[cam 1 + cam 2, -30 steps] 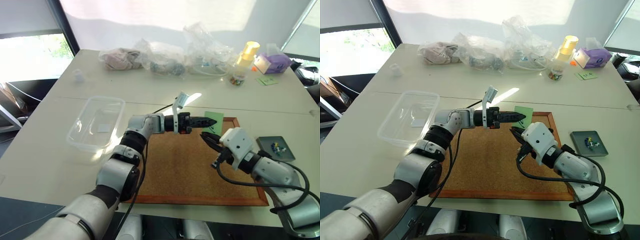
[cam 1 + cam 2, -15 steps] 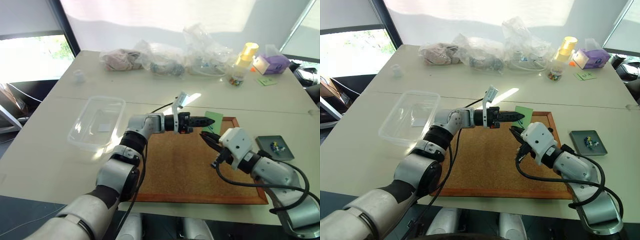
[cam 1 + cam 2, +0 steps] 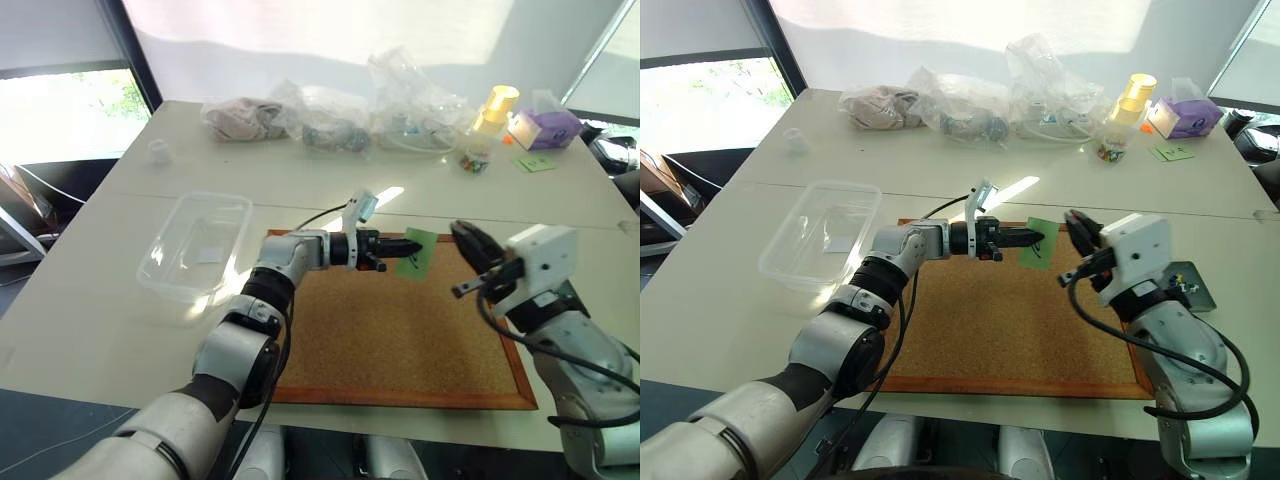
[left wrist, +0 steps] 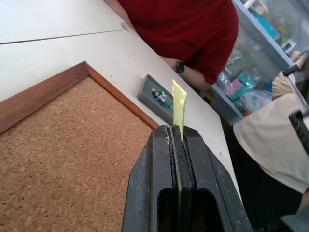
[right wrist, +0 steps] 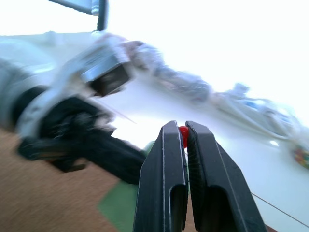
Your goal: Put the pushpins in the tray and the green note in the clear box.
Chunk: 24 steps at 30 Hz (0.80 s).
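Left gripper is clamped on the green note above the cork board. Right gripper pinches a red pushpin, raised near the note. Tray with pins lies beside the board.

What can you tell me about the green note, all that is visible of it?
The green note is a small, thin square of light green paper with a dark scribble. The shut left pincer grips it by one edge, over the far part of the cork board. In the left wrist view it stands edge-on between the fingers.
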{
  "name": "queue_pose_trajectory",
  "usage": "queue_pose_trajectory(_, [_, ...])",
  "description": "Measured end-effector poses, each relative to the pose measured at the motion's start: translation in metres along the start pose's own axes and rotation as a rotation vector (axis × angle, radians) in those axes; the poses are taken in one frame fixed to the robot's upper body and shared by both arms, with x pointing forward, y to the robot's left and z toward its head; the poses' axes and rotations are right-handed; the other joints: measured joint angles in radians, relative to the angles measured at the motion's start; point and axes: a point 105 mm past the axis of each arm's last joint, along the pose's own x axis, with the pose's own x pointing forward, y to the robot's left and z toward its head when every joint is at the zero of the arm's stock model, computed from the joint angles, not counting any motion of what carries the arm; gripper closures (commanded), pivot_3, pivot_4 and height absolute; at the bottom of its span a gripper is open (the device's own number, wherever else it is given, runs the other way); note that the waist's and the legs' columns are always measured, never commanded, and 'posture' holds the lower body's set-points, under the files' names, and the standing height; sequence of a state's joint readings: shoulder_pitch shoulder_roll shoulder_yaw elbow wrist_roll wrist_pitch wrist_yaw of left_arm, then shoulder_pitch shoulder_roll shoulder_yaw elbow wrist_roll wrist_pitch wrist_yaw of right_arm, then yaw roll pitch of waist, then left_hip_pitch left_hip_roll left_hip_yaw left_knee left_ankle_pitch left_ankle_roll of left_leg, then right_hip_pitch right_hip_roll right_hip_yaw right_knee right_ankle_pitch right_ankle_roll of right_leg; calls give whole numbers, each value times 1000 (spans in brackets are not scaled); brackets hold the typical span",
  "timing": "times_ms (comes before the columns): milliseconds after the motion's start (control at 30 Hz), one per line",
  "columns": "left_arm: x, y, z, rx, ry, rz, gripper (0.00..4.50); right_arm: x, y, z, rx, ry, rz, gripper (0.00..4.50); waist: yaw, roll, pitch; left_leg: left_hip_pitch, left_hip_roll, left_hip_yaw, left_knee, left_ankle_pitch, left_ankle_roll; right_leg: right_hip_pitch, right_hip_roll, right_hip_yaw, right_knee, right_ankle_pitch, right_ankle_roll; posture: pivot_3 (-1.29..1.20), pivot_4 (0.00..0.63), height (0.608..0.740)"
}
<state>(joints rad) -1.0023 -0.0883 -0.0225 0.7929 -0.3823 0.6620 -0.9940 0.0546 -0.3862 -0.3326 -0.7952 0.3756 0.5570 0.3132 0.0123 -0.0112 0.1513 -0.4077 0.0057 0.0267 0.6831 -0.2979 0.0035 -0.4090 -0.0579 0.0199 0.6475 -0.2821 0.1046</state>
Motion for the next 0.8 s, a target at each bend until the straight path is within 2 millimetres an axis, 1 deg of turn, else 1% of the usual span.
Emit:
queue_pose_trajectory(67, [-1,-1,3,-32,-26,-2,4492,-6,-14,-3,59,-2,-87,4500,0,0,0,0,0,0,0,0,0,0,0,0,0,0,0,0,150,740])
queue_pose_trajectory(133, [-2,-3,8,-40,-54,-6,4492,-11,-33,-10,74,18,-190,4500,-1,0,0,0,0,0,0,0,0,0,0,0,0,0,0,0,150,740])
queue_pose_trajectory(200, [-3,-8,16,4,-81,-9,4492,-21,-64,-31,71,107,-353,4500,0,0,0,0,0,1,0,0,0,0,0,1,0,0,0,0,150,740])
queue_pose_trajectory(267, [-8,-11,22,87,-112,6,4492,-31,-85,-55,66,208,-470,4500,-1,1,-1,1,0,1,0,0,0,0,0,1,1,0,0,0,150,740])
queue_pose_trajectory(367, [-13,-13,17,231,-116,46,4492,-42,-104,-82,70,329,-577,4500,-6,4,-2,1,0,2,-1,0,0,0,0,3,1,0,0,0,150,740])
queue_pose_trajectory(433, [-13,-17,13,281,-112,54,4492,-48,-113,-96,80,388,-629,4500,-5,4,-2,1,0,2,-1,0,0,0,0,3,2,0,0,0,150,740])
queue_pose_trajectory(467, [-13,-19,13,292,-116,56,4492,-49,-116,-100,81,406,-646,4500,-5,5,-2,1,0,2,-1,0,0,0,0,3,2,0,0,0,150,740])
queue_pose_trajectory(567, [-13,-23,17,320,-131,68,4492,-48,-121,-104,81,420,-664,4500,-6,5,-3,1,0,2,-1,0,0,0,0,3,2,0,0,0,150,740])
queue_pose_trajectory(667, [-14,-25,17,319,-139,71,4500,-47,-127,-111,92,436,-677,3477,-5,5,-3,1,0,2,0,0,0,0,1,3,2,0,0,0,150,740])
queue_pose_trajectory(700, [-14,-24,16,315,-138,75,4500,-47,-128,-113,97,443,-680,3074,-5,5,-3,1,0,2,-1,0,0,0,1,3,2,0,0,0,150,740])
queue_pose_trajectory(800, [-17,-21,15,315,-135,92,4500,-50,-131,-118,101,461,-704,1472,-5,5,-3,1,0,2,0,0,0,0,1,3,2,0,0,0,150,740])
